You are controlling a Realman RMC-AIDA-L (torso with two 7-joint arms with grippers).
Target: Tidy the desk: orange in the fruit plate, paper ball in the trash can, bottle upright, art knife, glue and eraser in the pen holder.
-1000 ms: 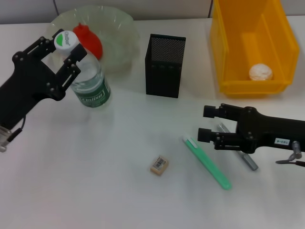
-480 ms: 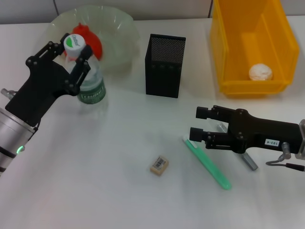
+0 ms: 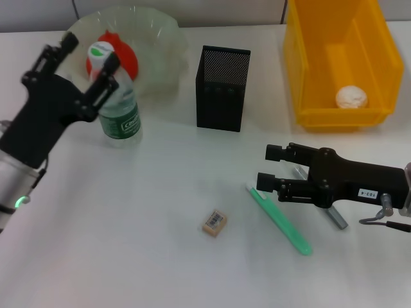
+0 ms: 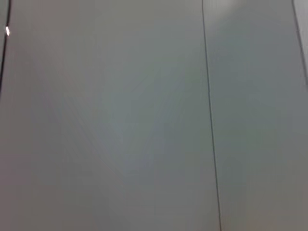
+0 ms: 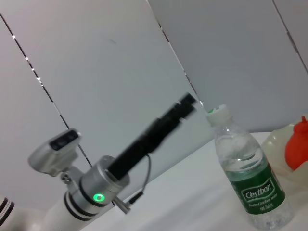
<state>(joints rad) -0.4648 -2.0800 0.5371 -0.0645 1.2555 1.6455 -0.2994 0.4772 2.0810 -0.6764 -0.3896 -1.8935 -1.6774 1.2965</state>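
Note:
The bottle (image 3: 119, 102) stands upright on the desk (image 3: 128, 244) at the back left, in front of the fruit plate (image 3: 157, 38), which holds the orange (image 3: 122, 56). It also shows in the right wrist view (image 5: 252, 178). My left gripper (image 3: 92, 49) is open beside the bottle's cap, a little apart from it. My right gripper (image 3: 268, 165) is open and empty, over the desk near the green art knife (image 3: 280, 219) and the grey glue stick (image 3: 332, 217). The eraser (image 3: 214, 221) lies mid-desk. The paper ball (image 3: 351, 97) sits in the trash can (image 3: 308, 77).
The pen holder (image 3: 222, 88) stands at the back centre between the fruit plate and the trash can. The left arm (image 5: 144, 139) shows in the right wrist view. The left wrist view shows only a grey wall.
The bottle went from tilted to upright. My left gripper has drawn back to the left of its cap. My right gripper moved left toward the art knife, then held still.

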